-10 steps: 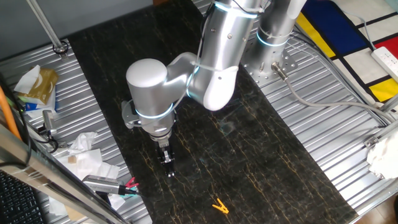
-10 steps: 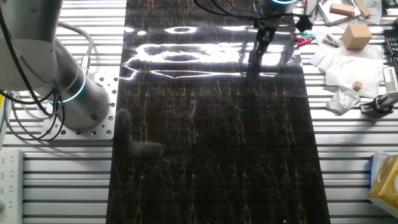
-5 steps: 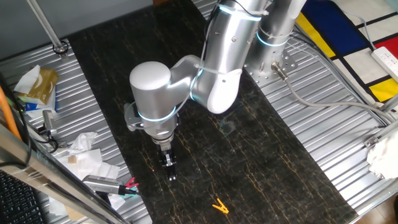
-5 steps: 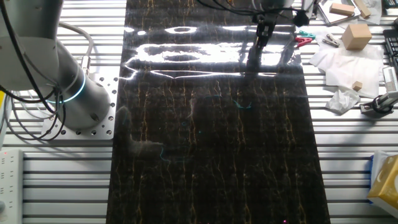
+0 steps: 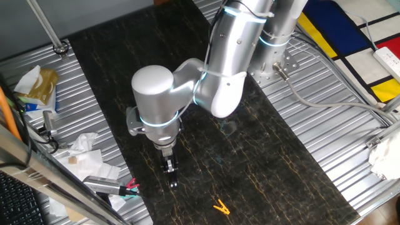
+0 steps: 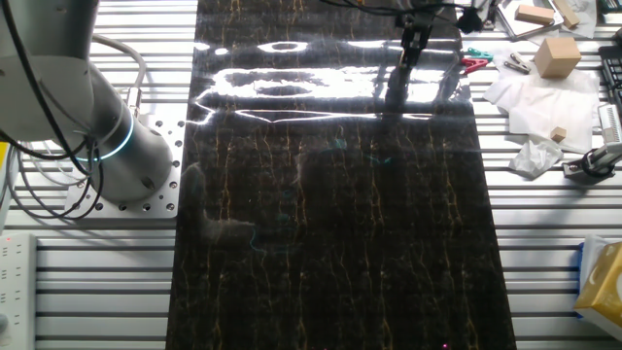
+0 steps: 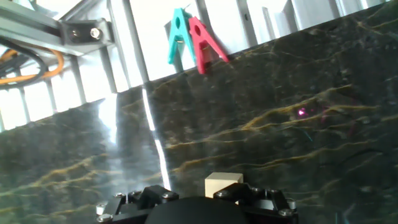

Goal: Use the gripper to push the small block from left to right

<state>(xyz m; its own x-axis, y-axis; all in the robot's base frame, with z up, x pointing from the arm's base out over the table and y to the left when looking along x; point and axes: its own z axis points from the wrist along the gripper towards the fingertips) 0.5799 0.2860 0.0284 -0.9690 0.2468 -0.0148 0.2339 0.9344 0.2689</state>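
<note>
Edged nearer the counter's (image 5: pixel 262 156) front since a second ago, the end effector (image 5: pixel 171 177) hangs low with the block (image 7: pixel 222 185) touching its tip in the hand view, just ahead and slightly right, fingers' spread impossible to tell.
</note>
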